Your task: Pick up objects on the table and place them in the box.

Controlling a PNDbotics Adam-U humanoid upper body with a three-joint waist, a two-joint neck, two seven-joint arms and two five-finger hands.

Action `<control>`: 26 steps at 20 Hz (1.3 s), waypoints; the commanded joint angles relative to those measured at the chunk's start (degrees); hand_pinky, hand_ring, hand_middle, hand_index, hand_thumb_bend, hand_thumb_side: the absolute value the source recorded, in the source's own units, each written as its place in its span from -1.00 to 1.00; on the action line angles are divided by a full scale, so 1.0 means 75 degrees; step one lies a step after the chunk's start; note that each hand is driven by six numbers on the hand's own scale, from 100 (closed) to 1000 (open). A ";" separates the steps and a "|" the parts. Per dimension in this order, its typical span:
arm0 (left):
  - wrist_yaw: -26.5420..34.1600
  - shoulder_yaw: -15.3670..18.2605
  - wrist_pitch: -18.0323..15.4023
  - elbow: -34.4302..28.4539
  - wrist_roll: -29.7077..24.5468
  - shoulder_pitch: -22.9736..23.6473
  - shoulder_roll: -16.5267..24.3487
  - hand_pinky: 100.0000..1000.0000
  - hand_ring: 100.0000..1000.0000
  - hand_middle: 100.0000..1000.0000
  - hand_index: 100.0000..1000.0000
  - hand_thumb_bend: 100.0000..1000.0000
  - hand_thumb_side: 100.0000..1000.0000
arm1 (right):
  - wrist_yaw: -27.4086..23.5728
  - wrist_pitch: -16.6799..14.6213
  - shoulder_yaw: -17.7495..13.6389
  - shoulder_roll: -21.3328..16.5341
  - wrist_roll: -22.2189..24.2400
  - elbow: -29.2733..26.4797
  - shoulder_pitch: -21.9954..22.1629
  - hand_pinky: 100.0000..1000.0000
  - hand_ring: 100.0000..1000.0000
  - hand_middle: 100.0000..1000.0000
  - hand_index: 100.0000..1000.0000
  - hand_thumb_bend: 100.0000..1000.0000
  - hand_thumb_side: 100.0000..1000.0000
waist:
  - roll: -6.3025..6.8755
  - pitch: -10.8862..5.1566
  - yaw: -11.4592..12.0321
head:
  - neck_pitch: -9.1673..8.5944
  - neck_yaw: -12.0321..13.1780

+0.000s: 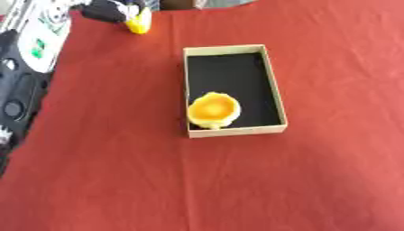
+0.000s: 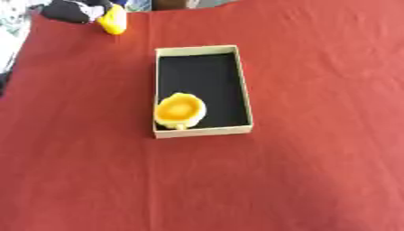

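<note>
Inside the box (image 1: 274,90), a yellow cup-shaped object (image 1: 213,109) sits in the near left corner on the black lining. Around it spreads the red-covered counter (image 1: 331,171), with a yellow item (image 1: 126,13) at the far left edge; one robot arm shows at the left.

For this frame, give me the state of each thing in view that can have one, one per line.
box: open, no lid in sight, upright on the red tablecloth, black inside.
yellow round object: inside the box, at its near left corner, resting against the wall.
yellow object: outside the box, on the cloth at the far left edge; not yet placed.
robot's arms: one shows at the left edge.
</note>
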 commanded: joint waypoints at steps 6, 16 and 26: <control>-0.0736 0.0637 0.0622 0.0999 -0.0013 -0.0662 0.0127 0.86 0.94 0.62 0.84 -0.26 -0.27 | -0.0069 -0.0010 0.0012 -0.0223 0.0095 -0.0086 -0.0295 0.91 0.93 0.55 0.70 -1.00 0.38 | 0.0024 0.0091 -0.0149 | -0.0378 0.0348; -0.1070 0.0818 0.0972 0.1386 -0.0231 -0.0821 0.0151 0.86 0.93 0.62 0.84 -0.26 -0.42 | -0.0128 0.0042 0.0045 -0.0200 0.0176 -0.0064 -0.0428 0.92 0.94 0.55 0.70 -1.00 0.42 | 0.0125 0.0389 -0.0369 | -0.0606 0.0601; -0.0919 0.0883 0.1274 0.1400 -0.0220 -0.0750 0.0128 0.78 0.87 0.53 0.48 -0.77 -0.63 | -0.0178 0.0116 0.0061 -0.0176 0.0224 -0.0026 -0.0439 0.92 0.95 0.55 0.70 -1.00 0.44 | 0.0158 0.0502 -0.0407 | -0.0650 0.0641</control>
